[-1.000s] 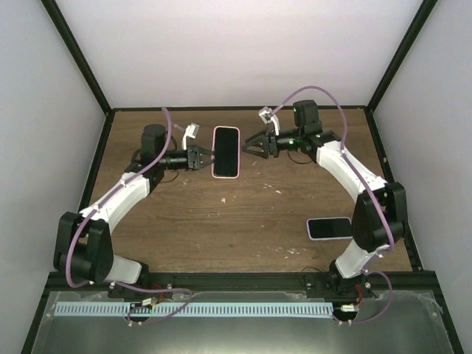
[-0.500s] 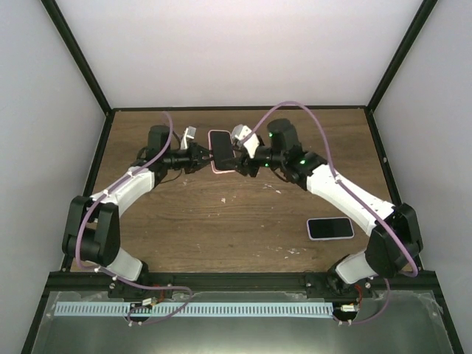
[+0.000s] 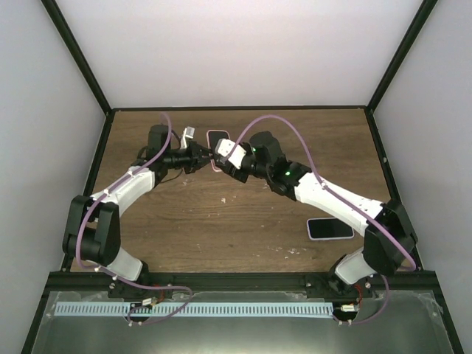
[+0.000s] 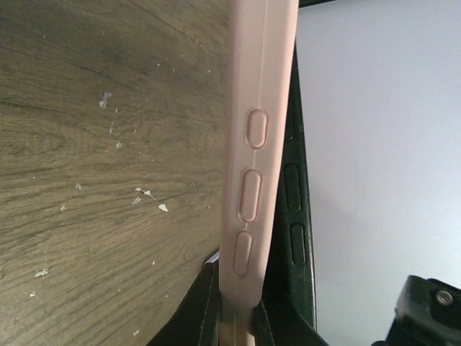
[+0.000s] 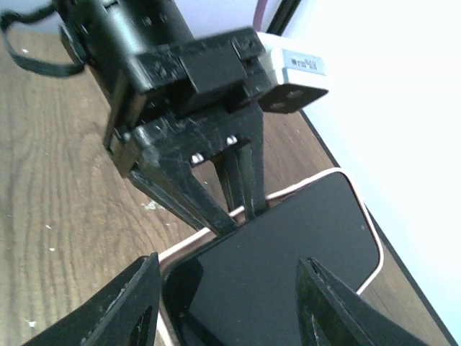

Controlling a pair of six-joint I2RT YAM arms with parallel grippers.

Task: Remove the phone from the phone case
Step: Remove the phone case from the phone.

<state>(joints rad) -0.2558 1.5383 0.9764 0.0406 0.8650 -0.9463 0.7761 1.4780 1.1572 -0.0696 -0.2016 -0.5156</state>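
Note:
The phone [image 5: 288, 267] has a black screen and sits in a pink case [image 4: 252, 180]. In the top view the case's far end [image 3: 217, 137] and near left corner show around the right wrist. My left gripper [image 3: 206, 157] is shut on the case's left long edge; in the left wrist view its fingers [image 4: 209, 317] pinch the pink rim, and the dark phone edge [image 4: 292, 209] shows beside it. My right gripper [image 5: 230, 310] is open, its fingers [image 5: 133, 303] spread wide over the screen. The left gripper [image 5: 230, 194] shows just beyond it. A dark gap shows at the phone's near corner.
A second dark phone [image 3: 330, 228] lies flat on the wooden table [image 3: 221, 221] at the right, near the right arm's base. Black frame posts and white walls enclose the table on three sides.
My right arm has swung left from beside the phone to over it, and it now hides most of it from above. My left gripper has closed on the case's edge and keeps hold.

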